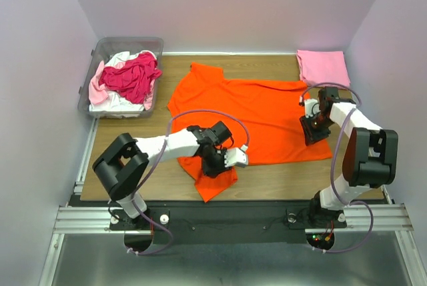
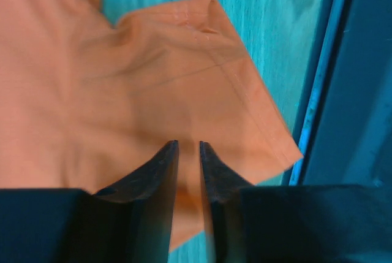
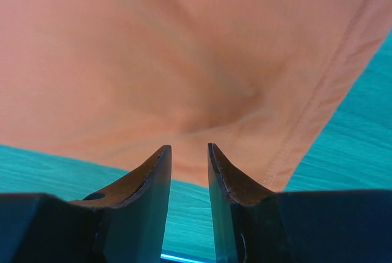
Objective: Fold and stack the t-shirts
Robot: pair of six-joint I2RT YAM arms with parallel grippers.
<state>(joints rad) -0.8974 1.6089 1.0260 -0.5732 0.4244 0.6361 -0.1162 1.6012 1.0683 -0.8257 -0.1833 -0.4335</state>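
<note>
Across the middle of the pale wooden tabletop (image 1: 287,169) lies a bright orange short-sleeved cloth t-shirt (image 1: 260,116), spread flat with its collar toward the far left and its hem toward the right. Low over its near sleeve (image 1: 215,186) (the one pointing at the arm bases) sits the left claw (image 1: 219,166). From the left wrist its two dark fingers (image 2: 160,171) stand only a sliver apart, with orange fabric showing through the slit. The sleeve's stitched edge reaches close to the tabletop's near edge.

The right claw (image 1: 313,133) is down at the shirt's right side, close to the hem. The right wrist view shows its fingers (image 3: 153,171) parted by a small gap, their tips at the cloth's edge, where creases gather.

At the far right corner rests a folded light pink t-shirt (image 1: 323,67), apart from the orange one. At the far left stands a clear plastic bin (image 1: 127,41) holding a crumpled crimson t-shirt (image 1: 133,76) on top of a white t-shirt (image 1: 123,103) and a pale pink t-shirt (image 1: 98,89).
</note>
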